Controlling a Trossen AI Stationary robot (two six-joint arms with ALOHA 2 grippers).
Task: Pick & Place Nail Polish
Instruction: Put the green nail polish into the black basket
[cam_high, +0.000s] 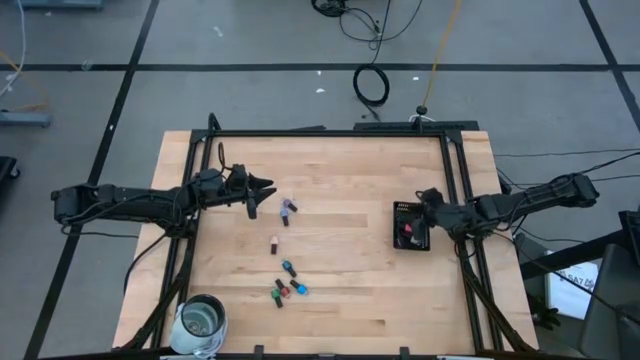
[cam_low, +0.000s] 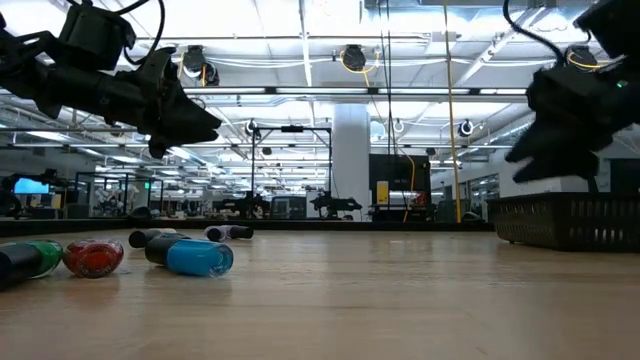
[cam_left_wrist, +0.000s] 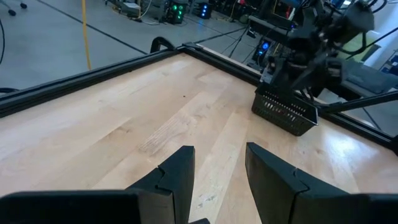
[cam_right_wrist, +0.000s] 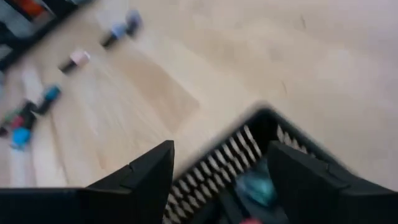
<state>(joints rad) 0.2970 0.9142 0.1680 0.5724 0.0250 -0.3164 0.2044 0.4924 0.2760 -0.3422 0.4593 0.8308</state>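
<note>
Nail polish bottles (cam_high: 287, 283) lie scattered on the bench (cam_high: 330, 300) at centre-left of the high view; we see a few more inside the black tray (cam_high: 411, 226) at right. Our right pincer (cam_right_wrist: 217, 177) hangs open over that tray, empty. Our left pincer (cam_high: 262, 189) hovers part-open, holding nothing.

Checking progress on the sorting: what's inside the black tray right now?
The tray holds a pink or red bottle, and the right wrist view shows a teal bottle in it. The right claw and its arm cover part of the tray, so the full count can't be seen.
</note>
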